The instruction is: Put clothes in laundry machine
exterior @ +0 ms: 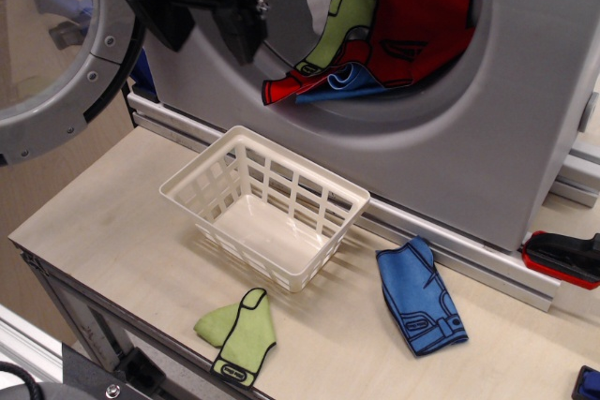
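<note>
The silver-grey laundry machine (pixel 469 138) stands at the back with its round door (pixel 56 63) swung open to the left. In its drum lie a red garment (pixel 417 30), a lime green garment (pixel 339 27) and a blue one (pixel 342 80). On the table lie a blue garment (pixel 422 299) at the right and a lime green garment (pixel 239 330) near the front edge. My black gripper (pixel 204 33) hangs at the upper left in front of the machine's face, above the basket. Its fingers (pixel 239 33) stand apart and hold nothing.
A white lattice basket (pixel 267 205) sits empty in the middle of the wooden table (pixel 103 203). A red and black object (pixel 567 258) lies at the right edge by the machine's base rail. The table's front edge runs along the lower left.
</note>
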Controlling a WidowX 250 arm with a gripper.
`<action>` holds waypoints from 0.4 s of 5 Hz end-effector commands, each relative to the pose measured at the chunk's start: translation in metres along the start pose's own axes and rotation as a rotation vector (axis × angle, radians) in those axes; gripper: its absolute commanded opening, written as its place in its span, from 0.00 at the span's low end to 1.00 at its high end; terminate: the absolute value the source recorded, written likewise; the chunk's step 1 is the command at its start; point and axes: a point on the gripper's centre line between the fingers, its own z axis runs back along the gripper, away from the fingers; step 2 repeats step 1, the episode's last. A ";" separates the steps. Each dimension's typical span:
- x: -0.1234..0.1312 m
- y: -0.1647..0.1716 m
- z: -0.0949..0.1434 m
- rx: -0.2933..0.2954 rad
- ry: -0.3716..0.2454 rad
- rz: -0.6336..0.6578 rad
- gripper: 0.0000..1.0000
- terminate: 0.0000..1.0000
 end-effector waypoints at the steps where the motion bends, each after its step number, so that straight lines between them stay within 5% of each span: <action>1: 0.007 0.001 0.015 0.013 -0.042 -0.006 1.00 1.00; 2: 0.007 0.001 0.015 0.013 -0.042 -0.006 1.00 1.00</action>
